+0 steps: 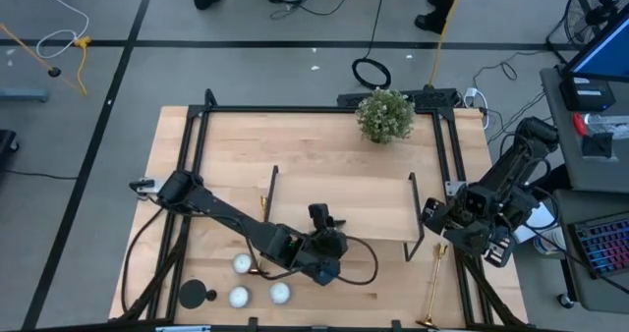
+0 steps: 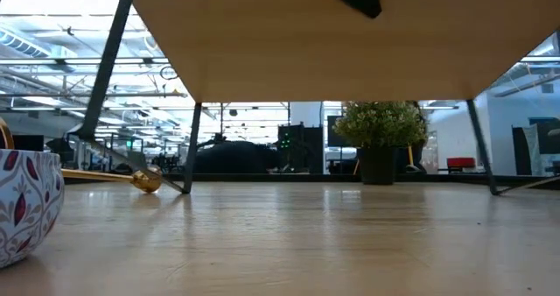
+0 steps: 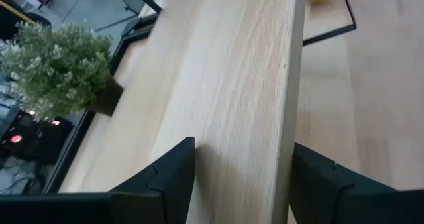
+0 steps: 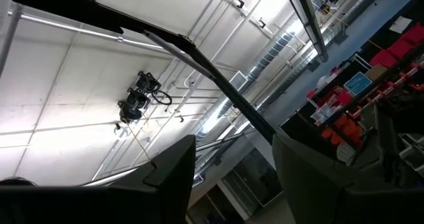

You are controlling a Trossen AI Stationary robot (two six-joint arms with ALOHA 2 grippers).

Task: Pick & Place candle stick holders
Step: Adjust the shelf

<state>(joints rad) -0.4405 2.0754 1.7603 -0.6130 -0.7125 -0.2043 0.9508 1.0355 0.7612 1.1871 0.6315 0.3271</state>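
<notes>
One gold candlestick (image 1: 432,285) lies on its side on the table at the front right. A second gold candlestick (image 1: 260,214) lies by the stand's left leg, partly under my left arm; it also shows in the low view (image 2: 114,175). The short black holder (image 1: 195,295) stands on its round base at the front left. My left gripper (image 1: 320,216) is open and empty above the front edge of the wooden stand (image 3: 245,85), its fingers pointing toward the far edge. My right gripper (image 1: 432,214) is open and empty by the stand's right end, tipped upward.
The long wooden stand (image 1: 344,204) with black legs fills the table's middle. Three white round candles (image 1: 241,264) (image 1: 238,297) (image 1: 280,293) lie at the front left. A potted plant (image 1: 383,116) stands at the far edge. A black frame (image 1: 295,109) rims the table.
</notes>
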